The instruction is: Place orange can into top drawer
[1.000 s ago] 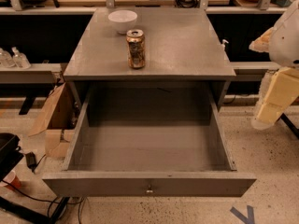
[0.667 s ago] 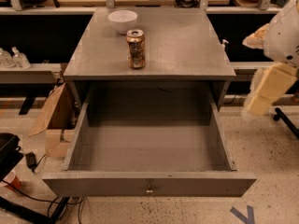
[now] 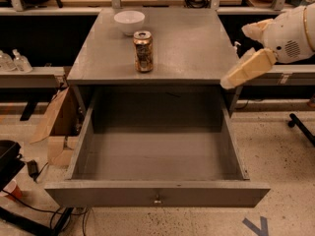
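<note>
**Orange can.** The orange can is small and orange-brown, with a mottled gold label and a silver top carrying a pull-tab. It stands upright on the grey cabinet top, left of centre and near the front edge. It is not in the drawer. A white bowl sits just behind it, slightly to the left and apart from it.

**Edges and open room, left to right.**
- A cardboard box leans on the floor beside the cabinet's left side.
- The top drawer is pulled out toward the camera. Its grey floor is in view from wall to wall.
- The drawer's side walls run straight from the cabinet face to the flat front panel, which carries a small central knob.
- The drawer opening is as wide as the cabinet and lies below and in front of the can.
- The cabinet's front edge marks the drop from the top into the drawer.

**Gripper.** The gripper hangs at the right, by the cabinet's right front corner. It is released: its cream fingers stand apart and grasp nothing. It is well apart from the can, with bare cabinet top between them.
</note>
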`<state>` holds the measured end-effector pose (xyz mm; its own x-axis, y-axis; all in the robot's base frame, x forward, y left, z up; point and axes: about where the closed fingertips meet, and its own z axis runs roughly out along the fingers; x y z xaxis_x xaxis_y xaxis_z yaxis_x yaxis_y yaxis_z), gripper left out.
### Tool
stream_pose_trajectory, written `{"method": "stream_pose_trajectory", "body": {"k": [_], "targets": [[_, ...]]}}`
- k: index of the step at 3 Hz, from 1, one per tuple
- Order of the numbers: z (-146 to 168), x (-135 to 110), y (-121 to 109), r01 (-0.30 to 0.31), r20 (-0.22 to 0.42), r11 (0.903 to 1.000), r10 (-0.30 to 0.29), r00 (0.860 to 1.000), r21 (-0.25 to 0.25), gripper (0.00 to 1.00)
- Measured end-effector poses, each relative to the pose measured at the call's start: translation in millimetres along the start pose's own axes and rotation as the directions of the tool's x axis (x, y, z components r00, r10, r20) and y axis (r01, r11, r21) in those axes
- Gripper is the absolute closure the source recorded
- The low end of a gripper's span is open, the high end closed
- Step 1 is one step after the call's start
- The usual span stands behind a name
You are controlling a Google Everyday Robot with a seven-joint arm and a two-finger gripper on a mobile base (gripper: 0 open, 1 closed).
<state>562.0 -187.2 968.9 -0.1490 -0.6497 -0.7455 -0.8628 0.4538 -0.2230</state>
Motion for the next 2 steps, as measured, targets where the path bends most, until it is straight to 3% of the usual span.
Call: {"method": "stream_pose_trajectory", "body": {"k": [1, 2], "targets": [[27.6, -28.3, -28.3, -0.099, 0.252, 0.9949, 0.091, 0.964, 0.020, 0.00], [33.1, -45.7, -38.9, -0.132, 0.320, 0.9904, 0.112, 0.941, 0.041, 0.00]]}}
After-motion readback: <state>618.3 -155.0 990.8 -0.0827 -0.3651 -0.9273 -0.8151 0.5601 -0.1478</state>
